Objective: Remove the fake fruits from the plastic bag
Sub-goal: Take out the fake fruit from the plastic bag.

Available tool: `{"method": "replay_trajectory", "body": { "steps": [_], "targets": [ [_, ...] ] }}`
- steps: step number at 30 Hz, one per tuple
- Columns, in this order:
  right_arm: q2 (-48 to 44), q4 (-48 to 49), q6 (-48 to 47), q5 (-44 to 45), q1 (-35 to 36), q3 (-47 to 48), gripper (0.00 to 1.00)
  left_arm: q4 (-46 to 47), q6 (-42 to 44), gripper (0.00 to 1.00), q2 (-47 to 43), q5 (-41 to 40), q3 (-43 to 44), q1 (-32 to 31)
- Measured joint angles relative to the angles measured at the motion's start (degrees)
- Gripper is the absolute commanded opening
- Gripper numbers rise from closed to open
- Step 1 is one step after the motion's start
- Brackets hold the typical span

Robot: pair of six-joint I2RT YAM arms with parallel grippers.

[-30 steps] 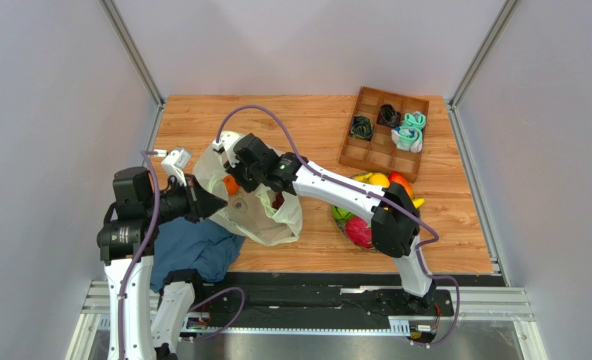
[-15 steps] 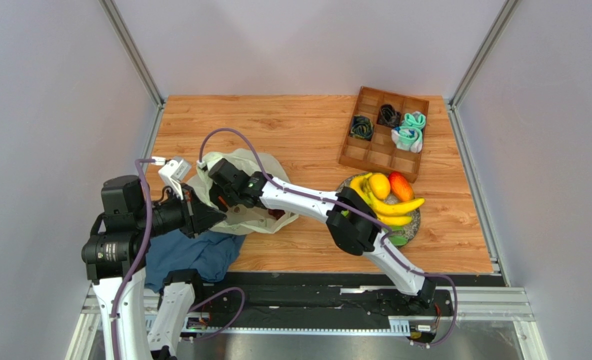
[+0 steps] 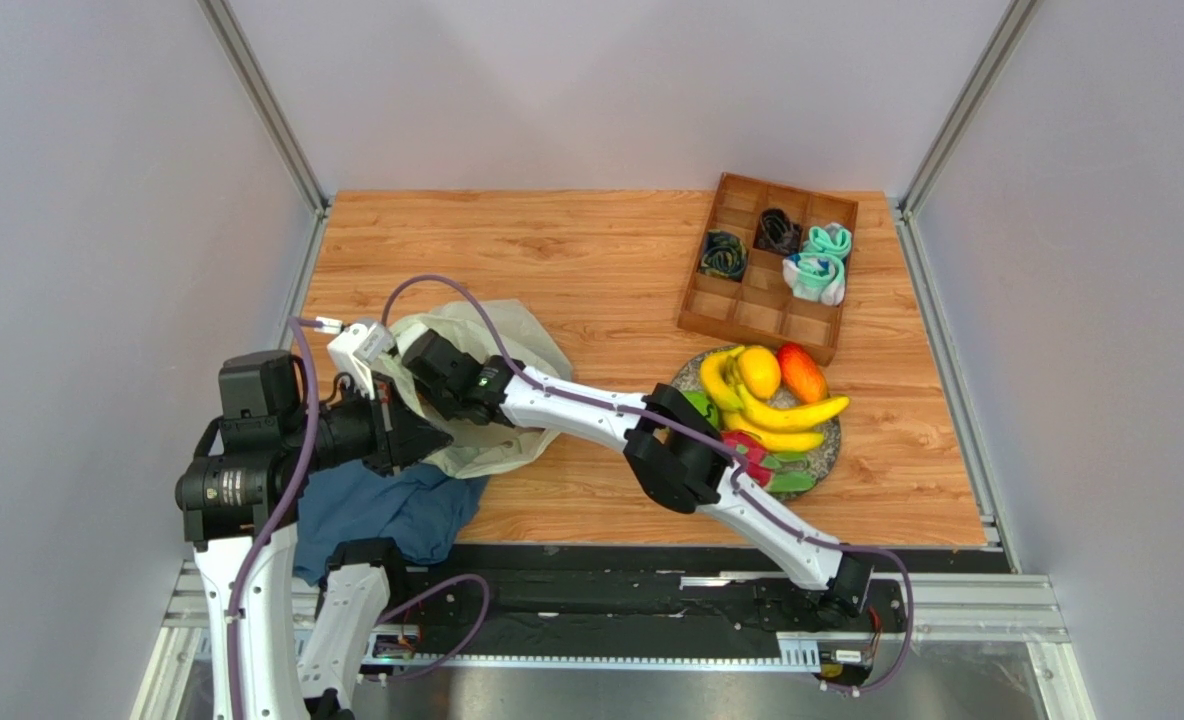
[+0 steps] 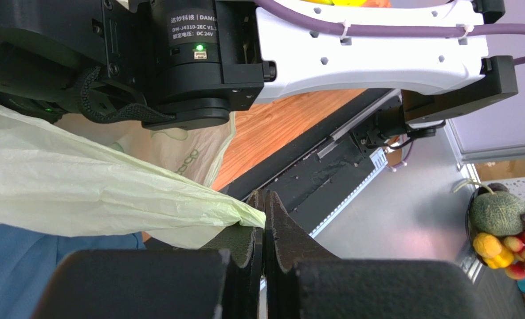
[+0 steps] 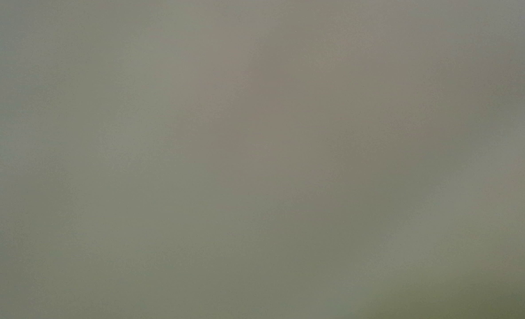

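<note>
Your left gripper (image 4: 264, 199) had its fingers pressed together on a fold of the bag (image 4: 78, 179). From above, the bag lay at 1 o'clock of that pinch, its length running 7 to 1. Your right gripper (image 3: 430, 372) was the nearer to any contents, reaching in from 3 o'clock. Its wrist view was grey-green blur, so I couldn't tell how its fingers stood. The only fruits (image 3: 771, 398) in sight sat piled well apart, at 3 o'clock.
</note>
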Motion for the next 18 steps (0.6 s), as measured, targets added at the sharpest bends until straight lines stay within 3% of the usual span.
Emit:
{"method": "replay_trajectory", "body": {
  "steps": [2, 8, 14, 18],
  "targets": [
    [-0.1, 0.2, -1.5, -0.6, -0.1, -0.6, 0.07, 0.5, 0.0, 0.0, 0.0, -0.2, -0.3, 0.0],
    [-5.6, -0.2, -6.0, -2.9, -0.5, -8.0, 0.01, 2.5, -0.2, 0.0, -0.2, -0.9, -2.3, -0.1],
    [-20.3, -0.3, -7.3, -4.4, -0.6, -20.6, 0.0, 3.4, -0.1, 0.0, -0.7, -2.5, -1.5, -0.1],
    [-30.8, 0.3, -7.2, -5.1, 0.0, -29.2, 0.04, 2.9, 0.4, 0.0, -0.7, -1.9, 5.1, -0.1]
  ]
}}
